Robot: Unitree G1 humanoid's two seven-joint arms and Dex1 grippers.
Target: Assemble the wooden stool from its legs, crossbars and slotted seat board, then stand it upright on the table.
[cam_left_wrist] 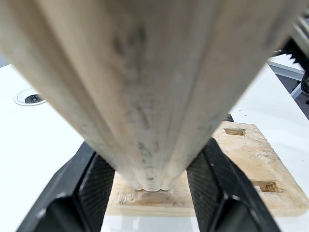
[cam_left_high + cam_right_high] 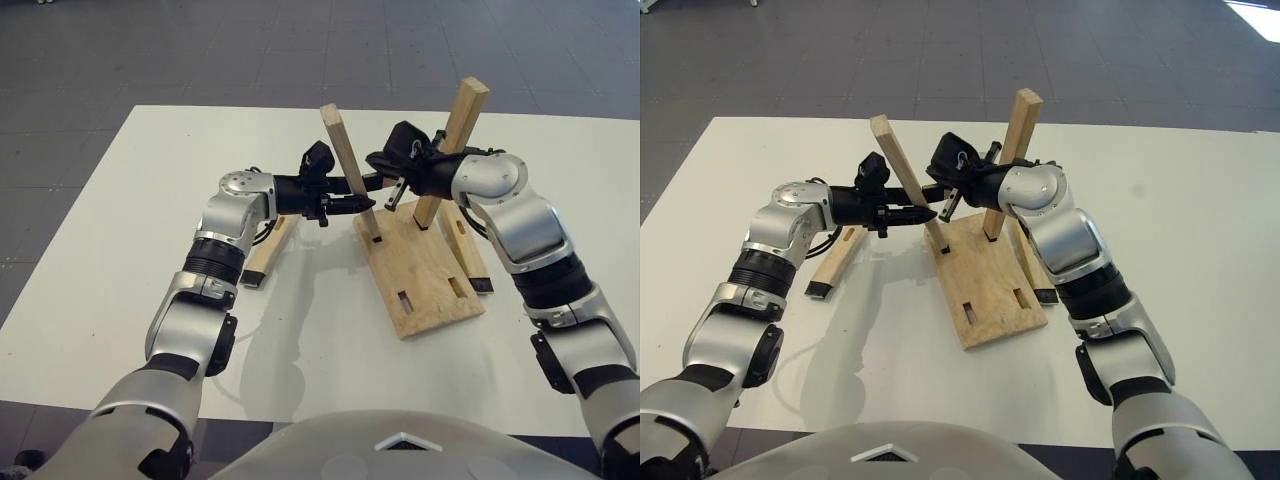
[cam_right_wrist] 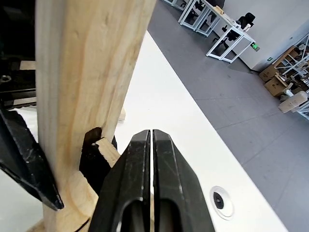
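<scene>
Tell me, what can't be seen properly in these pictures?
- Left wrist view: the leg held by the left tool hides part of the seat board.
- Head views: the right arm covers the far end of the loose piece beside the board.
- How deep that leg sits in the board: too small there.

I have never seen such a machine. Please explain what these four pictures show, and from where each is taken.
It is a humanoid robot; each arm ends in a two-finger claw. Two pictures look down from its head; two come from wrist cameras. On the table lies a slotted seat board, a left leg and right leg tilted in it, a loose piece on its left and another on its right. The left claw grips the left leg. The right claw is shut and empty, near it.
</scene>
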